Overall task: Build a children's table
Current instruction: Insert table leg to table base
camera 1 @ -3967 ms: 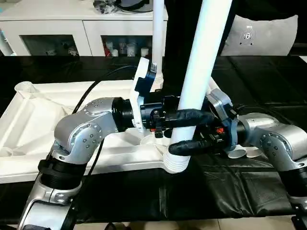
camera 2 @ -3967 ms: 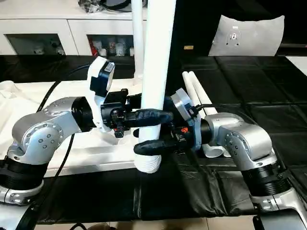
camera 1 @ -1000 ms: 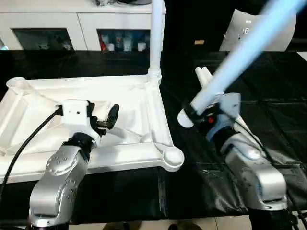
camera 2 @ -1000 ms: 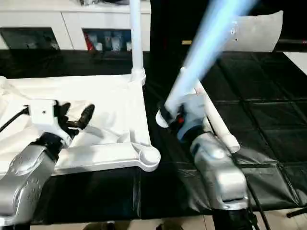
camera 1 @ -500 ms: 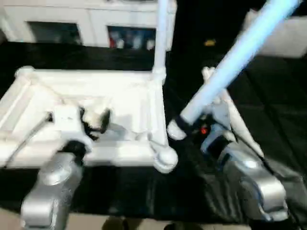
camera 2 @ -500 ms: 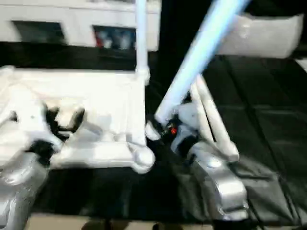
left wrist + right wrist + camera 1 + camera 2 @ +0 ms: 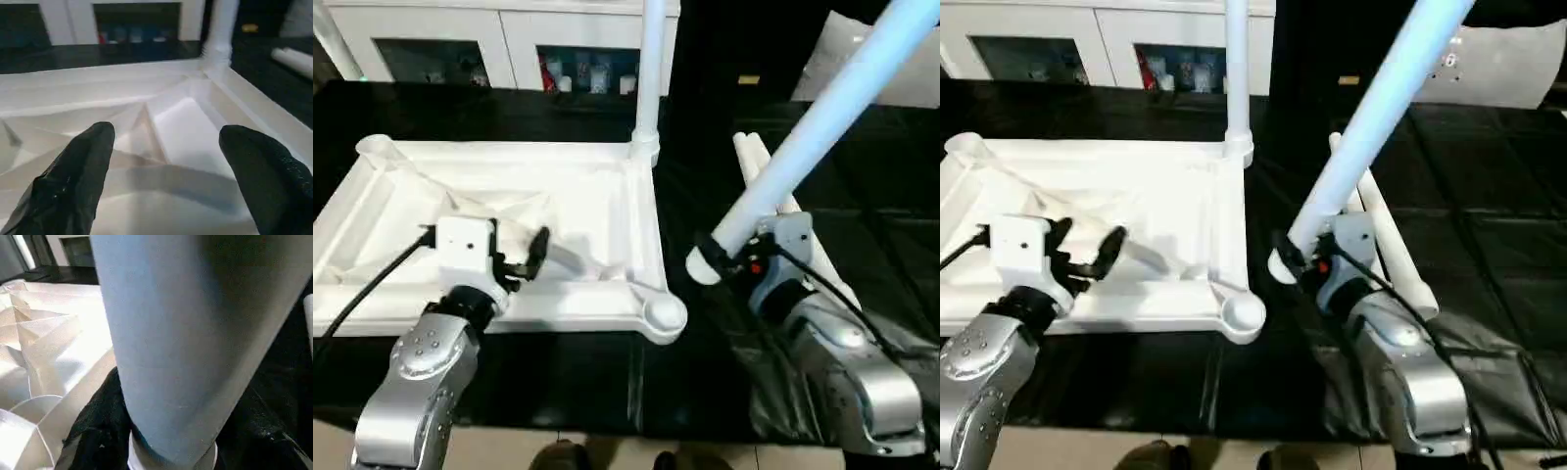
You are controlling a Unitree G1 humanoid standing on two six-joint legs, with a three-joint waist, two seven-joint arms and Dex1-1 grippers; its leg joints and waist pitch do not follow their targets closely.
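The children's table top [image 7: 587, 201] lies upside down on the black work surface, white, ribbed side up. One white leg [image 7: 651, 78] stands upright in its far right corner socket. The near right socket [image 7: 664, 315] is empty. My right gripper [image 7: 717, 253] is shut on a second leg [image 7: 813, 122] near its lower end. That leg tilts up and to the right, and its end hangs to the right of the near right socket. My left gripper [image 7: 1087, 245] stands open above the top's near ribs, holding nothing, its fingers [image 7: 73, 171] wide apart. Two more legs [image 7: 751, 162] lie right of the top.
White cabinets [image 7: 509, 39] run along the back, and a white cushion-like bag [image 7: 1508, 69] rests at the back right. A black cable [image 7: 362, 294] trails from my left wrist over the top's near edge. The black cover [image 7: 558, 377] reaches the front edge.
The whole view has shifted with the camera. My right gripper still holds the tilted leg, with its lower end a little lower beside the near right socket. The left gripper stays open over the top.
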